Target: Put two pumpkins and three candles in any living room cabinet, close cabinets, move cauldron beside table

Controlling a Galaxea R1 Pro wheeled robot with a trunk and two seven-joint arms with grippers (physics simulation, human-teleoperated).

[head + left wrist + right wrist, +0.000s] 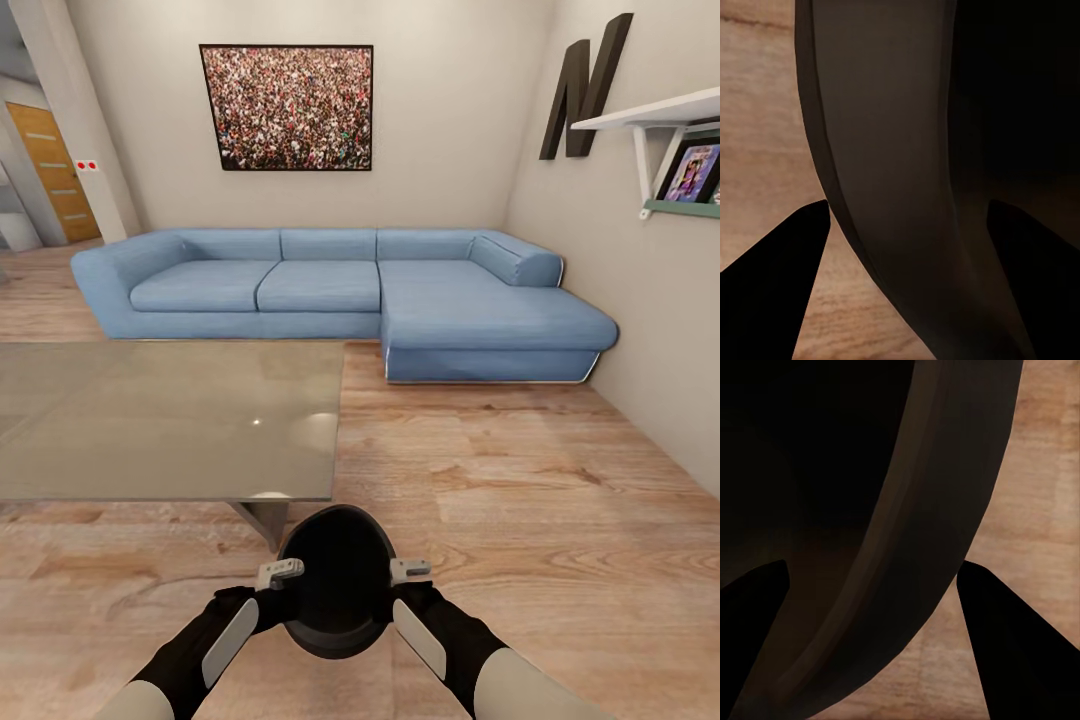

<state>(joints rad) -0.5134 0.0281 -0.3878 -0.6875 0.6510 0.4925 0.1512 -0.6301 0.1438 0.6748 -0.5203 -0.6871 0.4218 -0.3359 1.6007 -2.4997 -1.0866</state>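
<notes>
cauldron (337,582) held low in front of robot above wood floor (520,520), left hand (280,573) and right hand (409,571) each pinching opposite sides of its rim, glass bench (160,420) just beyond, blue sofa (340,290) behind

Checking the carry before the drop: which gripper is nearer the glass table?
Left. The left gripper clamps the pot on the side facing the glass table, just past the table's near corner. The right gripper grips the pot's far side, over bare floor.
</notes>
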